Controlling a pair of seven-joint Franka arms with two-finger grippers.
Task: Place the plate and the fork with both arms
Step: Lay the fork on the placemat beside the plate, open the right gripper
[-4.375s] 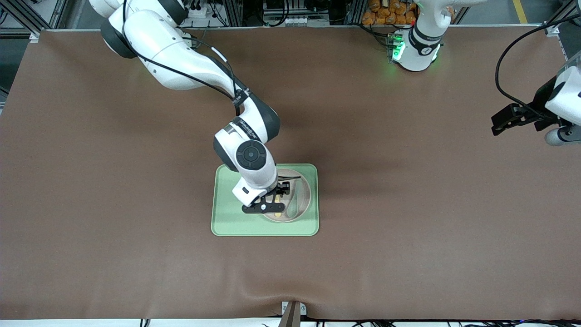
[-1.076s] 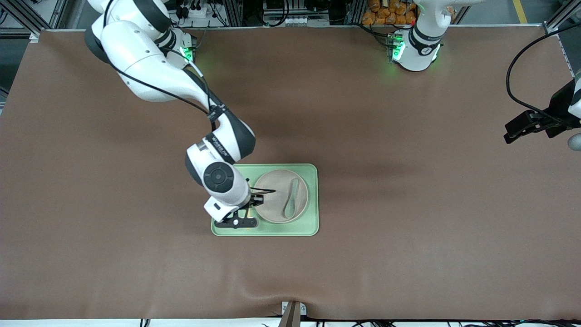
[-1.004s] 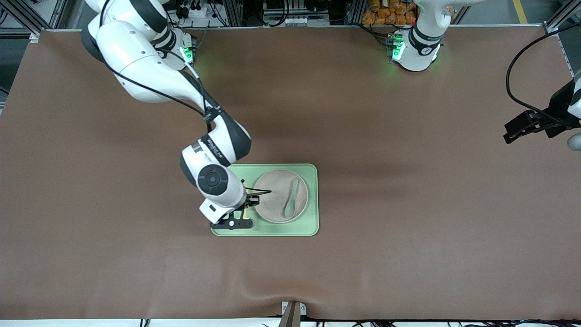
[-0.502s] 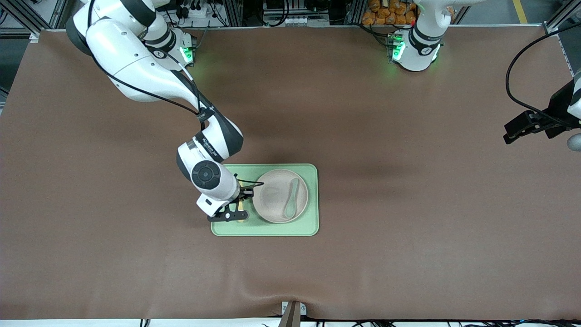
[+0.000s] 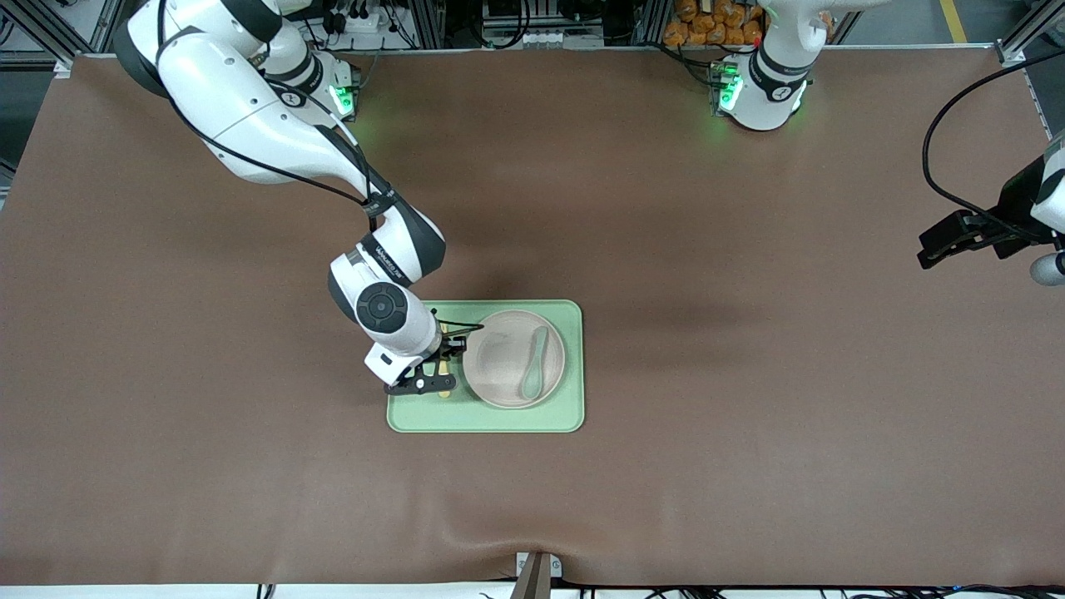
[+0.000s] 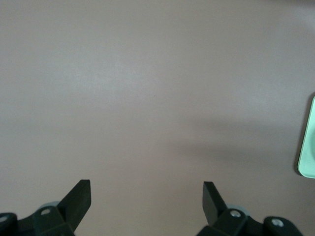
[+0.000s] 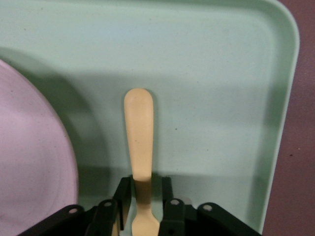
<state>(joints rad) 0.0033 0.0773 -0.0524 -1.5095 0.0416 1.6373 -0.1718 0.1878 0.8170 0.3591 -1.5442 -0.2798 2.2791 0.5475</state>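
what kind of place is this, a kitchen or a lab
Most likely a robotics lab, not a kitchen: two arms bolted to a table covered in brown matting, aluminium framing and cabling along its edge, and only a tray with a plate as props.

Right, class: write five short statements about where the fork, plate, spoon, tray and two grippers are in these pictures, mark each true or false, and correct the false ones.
1. The right gripper is shut on the fork. True.
2. The fork lies inside the plate. False: it is over the bare part of the tray, beside the plate, toward the right arm's end of the table.
3. A green spoon lies in the plate. True.
4. The left gripper is shut on the plate. False: it is open and empty, over bare table toward the left arm's end, where that arm waits.
5. The plate sits on the table beside the tray. False: it sits on the tray.
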